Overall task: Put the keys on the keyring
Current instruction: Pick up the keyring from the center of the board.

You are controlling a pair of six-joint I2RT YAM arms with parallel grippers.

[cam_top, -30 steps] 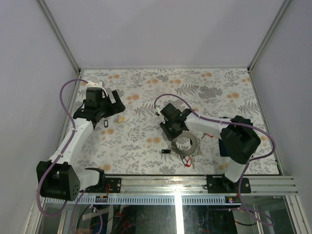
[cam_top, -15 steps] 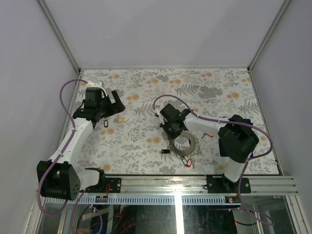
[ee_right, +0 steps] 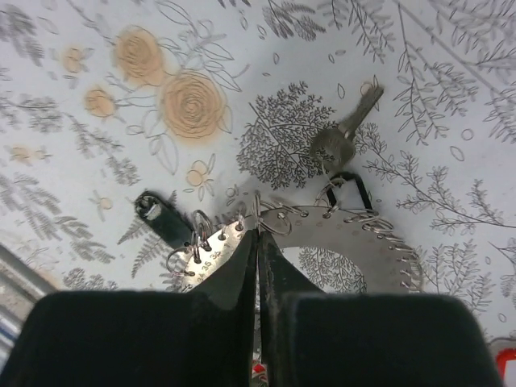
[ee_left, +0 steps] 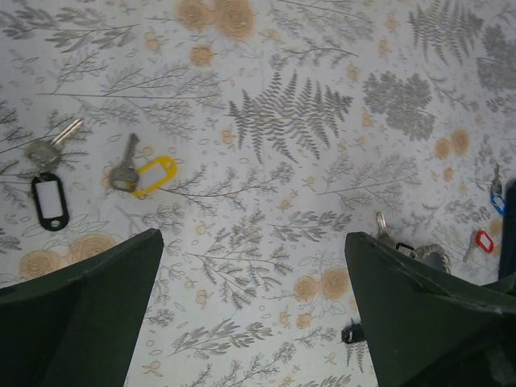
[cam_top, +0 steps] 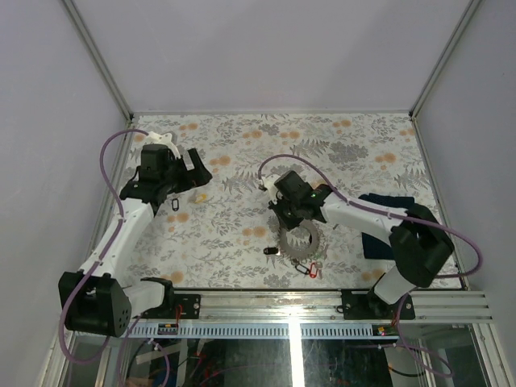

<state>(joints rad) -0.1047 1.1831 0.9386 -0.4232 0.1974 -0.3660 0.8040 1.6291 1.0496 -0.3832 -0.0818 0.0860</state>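
The keyring (ee_right: 367, 246), a grey toothed metal ring with small wire loops along its rim, lies on the floral table (cam_top: 242, 153), right of centre (cam_top: 300, 242). My right gripper (ee_right: 258, 232) comes down onto its far rim and is shut, with a thin wire loop pinched between the fingertips. A silver key (ee_right: 345, 137) with a black tag lies just beyond the ring, and a black fob (ee_right: 161, 218) hangs at its left. My left gripper (ee_left: 254, 322) hovers open and empty at the left (cam_top: 196, 172). Two loose keys lie there, one black-tagged (ee_left: 50, 197) and one yellow-tagged (ee_left: 143, 174).
Red-tagged keys (cam_top: 306, 268) lie by the keyring's near side. A dark blue cloth (cam_top: 383, 219) sits under the right arm's forearm. Grey walls and a metal frame enclose the table on three sides.
My right gripper has closed from open onto the keyring's rim. Its elbow has swung right, uncovering the cloth, and the keyring has shifted slightly left. The left arm has barely moved.
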